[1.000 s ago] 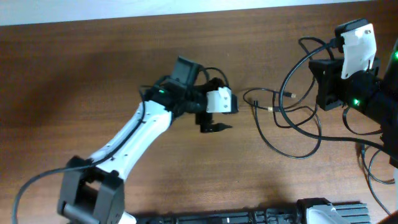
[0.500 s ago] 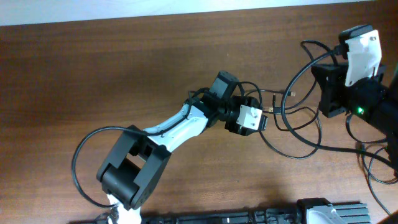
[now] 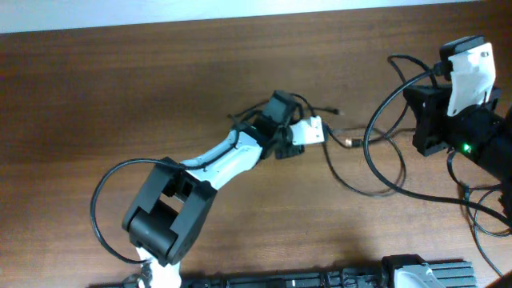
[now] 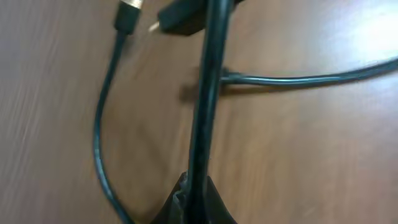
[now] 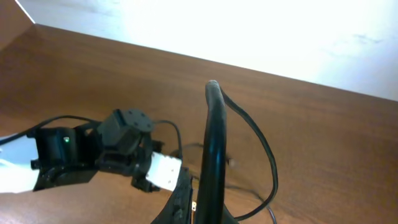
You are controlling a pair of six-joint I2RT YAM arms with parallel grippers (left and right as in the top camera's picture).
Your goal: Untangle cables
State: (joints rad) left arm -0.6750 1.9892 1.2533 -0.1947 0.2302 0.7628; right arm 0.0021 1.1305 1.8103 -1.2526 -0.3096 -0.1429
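Black cables, number unclear, lie tangled; left pincer and right pincer each clamp one.

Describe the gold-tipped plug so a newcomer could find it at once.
Start at the left claw, shut near the middle of the table. Just beyond it, toward the right arm, the cables begin; the gold-tipped plug lies there. Its metal tip glints; the dark plug end farther back has a metal tip too.
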